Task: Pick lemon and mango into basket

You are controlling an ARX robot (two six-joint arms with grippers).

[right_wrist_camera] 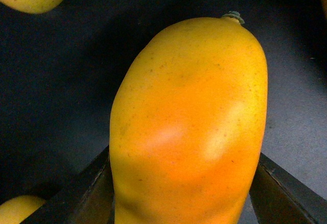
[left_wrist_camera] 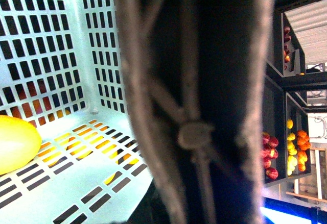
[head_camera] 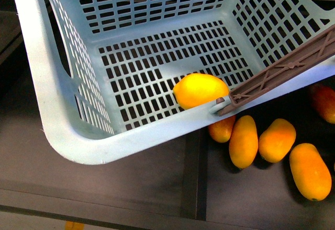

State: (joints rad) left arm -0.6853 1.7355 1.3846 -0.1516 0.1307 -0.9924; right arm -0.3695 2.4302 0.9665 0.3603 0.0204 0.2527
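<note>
Closest to us, in the right wrist view, the right gripper [right_wrist_camera: 186, 183] is clamped on the mango [right_wrist_camera: 189, 122], a smooth oblong orange-yellow fruit. Its two dark fingers [right_wrist_camera: 84, 196] press against opposite flanks of the fruit's broad end. The small green stem nub points away from the wrist, so the gripper reaches in along the fruit's length. Behind the mango lies a dark grey surface, with parts of two more yellow fruits at the edges of that view. We cannot tell which fruit in the front view this mango is.

In the left wrist view, the brown ribbed swing handle [left_wrist_camera: 189, 132] fills the middle, very near and blurred. The left gripper itself does not show in any view.

Just past the handle opens the large pale aqua-blue plastic basket [left_wrist_camera: 79, 40] with slotted walls and floor. The lemon [left_wrist_camera: 15, 142], a bright yellow smooth oval, rests on its floor.

From the front, the basket [head_camera: 68, 135] sits tilted over the dark counter [head_camera: 131, 172]. The lemon [head_camera: 201, 89] lies against its near wall, beside the handle [head_camera: 282, 73] pivot. Several oblong orange fruits [head_camera: 243, 141] lie on the counter just beyond the rim.

Farthest off, dark shelves [left_wrist_camera: 278, 155] hold red, yellow and orange fruit.
</note>
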